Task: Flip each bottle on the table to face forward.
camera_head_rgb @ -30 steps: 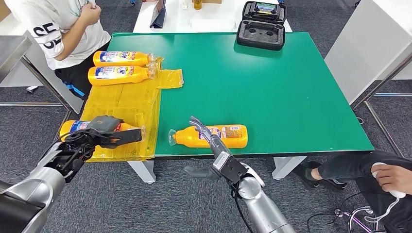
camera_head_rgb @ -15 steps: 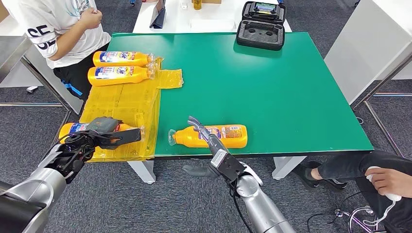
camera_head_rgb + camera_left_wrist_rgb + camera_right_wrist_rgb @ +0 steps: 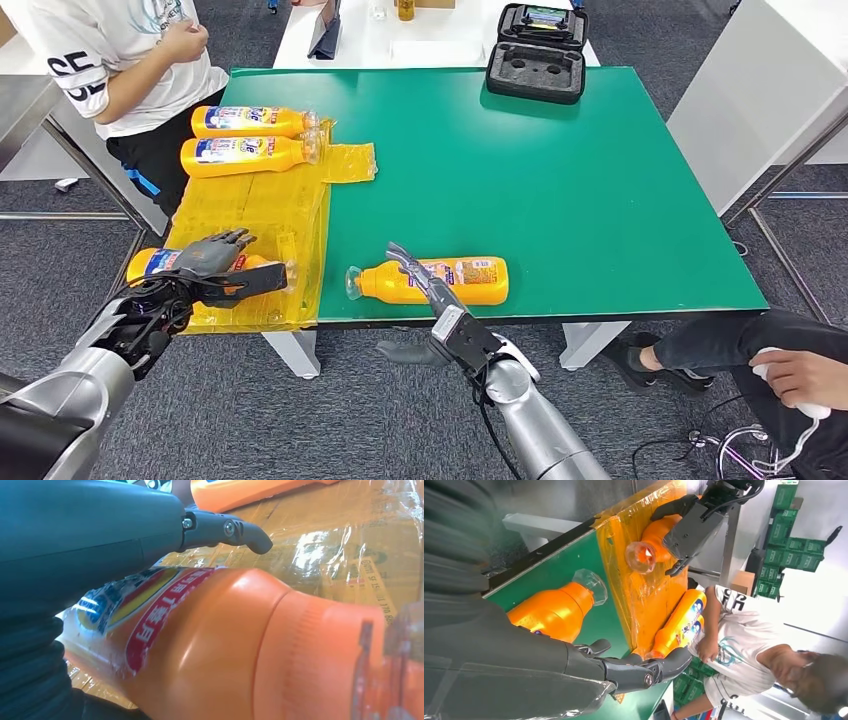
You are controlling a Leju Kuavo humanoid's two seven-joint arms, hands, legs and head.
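1. Your left hand [image 3: 212,262] lies over the bottle nearest the table's front left corner [image 3: 160,262]. Its fingers are spread above the bottle's body and the thumb reaches along the side towards the neck. From these pictures I cannot tell whether it grips the bottle or only rests over it.
2. In the left wrist view that same bottle [image 3: 225,645] lies close under your palm, with the label turned up and a dark fingertip [image 3: 250,534] reaching past its shoulder.
3. This bottle lies on its side on the yellow film-wrapped cardboard [image 3: 260,215] that covers the left part of the green table [image 3: 560,170]; its clear cap points right.
4. Your right hand [image 3: 425,285] stretches over the middle of the bottle by the front edge [image 3: 470,280]. The fingers are extended and apart, and nothing is held in them.
5. That bottle lies on its side on the green surface, cap pointing left, just beside the cardboard's edge.
6. Two more bottles [image 3: 250,121] [image 3: 250,154] lie side by side at the far left of the cardboard, caps pointing right, labels up.
7. A person in a white shirt [image 3: 120,60] sits at the far left corner of the table.
8. An open black case [image 3: 538,52] rests on the table's far edge.
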